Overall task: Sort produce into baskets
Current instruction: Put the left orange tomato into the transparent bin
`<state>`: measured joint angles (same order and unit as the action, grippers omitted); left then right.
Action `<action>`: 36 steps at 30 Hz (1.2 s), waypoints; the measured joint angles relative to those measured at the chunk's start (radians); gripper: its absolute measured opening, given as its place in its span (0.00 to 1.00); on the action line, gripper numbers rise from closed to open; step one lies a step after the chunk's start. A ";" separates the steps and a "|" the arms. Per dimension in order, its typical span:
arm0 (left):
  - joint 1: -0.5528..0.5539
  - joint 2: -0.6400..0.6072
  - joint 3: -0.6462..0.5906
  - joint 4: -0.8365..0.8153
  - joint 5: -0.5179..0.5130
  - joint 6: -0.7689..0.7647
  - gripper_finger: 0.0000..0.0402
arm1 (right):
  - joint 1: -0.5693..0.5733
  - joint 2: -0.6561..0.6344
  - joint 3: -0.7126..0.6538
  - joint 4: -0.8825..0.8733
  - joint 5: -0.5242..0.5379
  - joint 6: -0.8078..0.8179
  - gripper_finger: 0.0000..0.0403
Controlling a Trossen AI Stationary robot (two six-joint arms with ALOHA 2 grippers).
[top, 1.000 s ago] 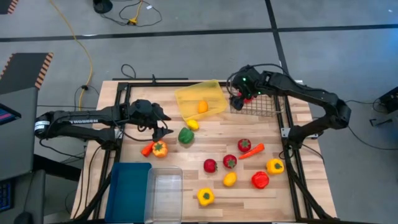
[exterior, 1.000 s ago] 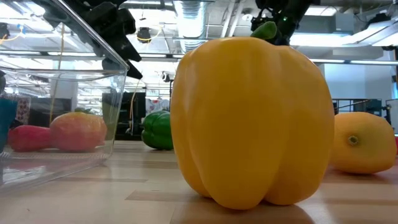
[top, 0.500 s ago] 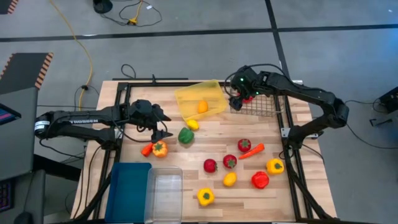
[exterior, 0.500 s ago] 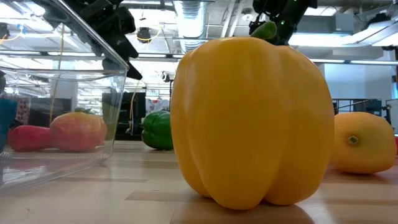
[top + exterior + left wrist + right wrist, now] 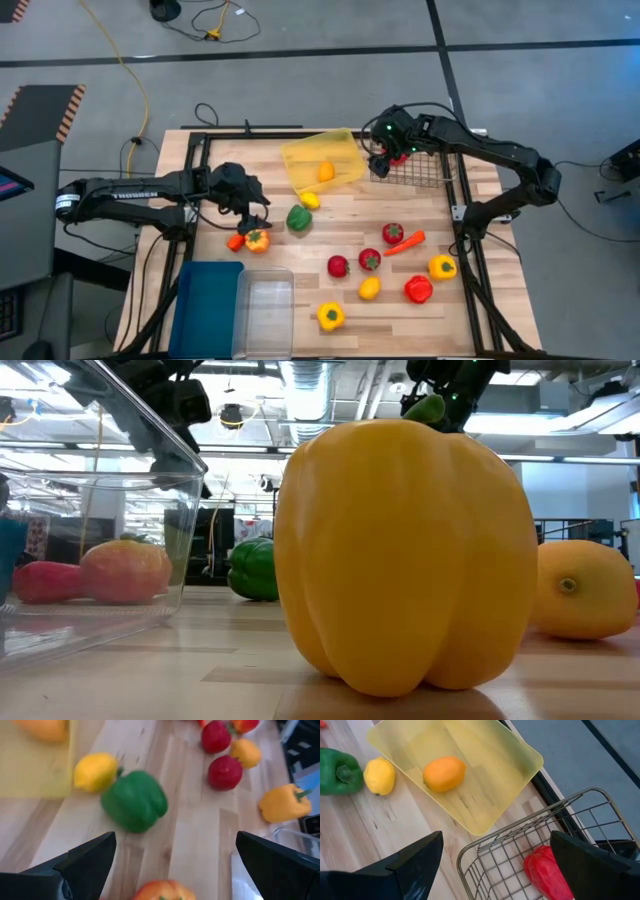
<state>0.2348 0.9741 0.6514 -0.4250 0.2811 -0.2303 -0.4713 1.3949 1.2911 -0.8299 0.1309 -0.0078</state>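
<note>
High view showing left gripper (image 5: 253,216) gaping wide over glossy orange pepper (image 5: 257,240), right gripper (image 5: 384,160) spreading wide above wire mesh basket (image 5: 425,170), red pepper (image 5: 548,872) lying inside, partly hidden.

Floor (image 5: 300,80): grey and smooth, with dark lines crossing it.
Table (image 5: 330,225): light wood planks, with a black metal frame (image 5: 200,140) around its edges.
Yellow cable (image 5: 125,70): runs over the floor to the table's far left corner.
Black cables (image 5: 215,20): lie in a loose bunch on the floor beyond the table.
Striped mat (image 5: 40,105): dark, with orange and black stripes on its edge, on the floor at the left.
Ceiling (image 5: 560,420): seen from the low view, white beams and a big round pipe (image 5: 310,385).
Light: bright and white, coming from above.
</note>
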 joint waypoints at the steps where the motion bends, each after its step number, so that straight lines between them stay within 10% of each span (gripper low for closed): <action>1: 0.000 0.000 0.000 -0.018 -0.006 -0.012 1.00 | 0.000 0.000 0.000 0.000 0.000 0.000 0.98; 19: -0.003 0.000 0.000 -0.192 0.023 -0.074 1.00 | 0.000 0.000 0.000 0.000 0.000 0.000 0.98; 36: -0.263 0.011 0.000 -0.255 -0.280 -0.041 1.00 | 0.000 0.000 0.000 0.000 -0.001 0.000 0.98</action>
<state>-0.0282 0.9848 0.6514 -0.6801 0.0014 -0.2711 -0.4717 1.3949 1.2911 -0.8294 0.1303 -0.0074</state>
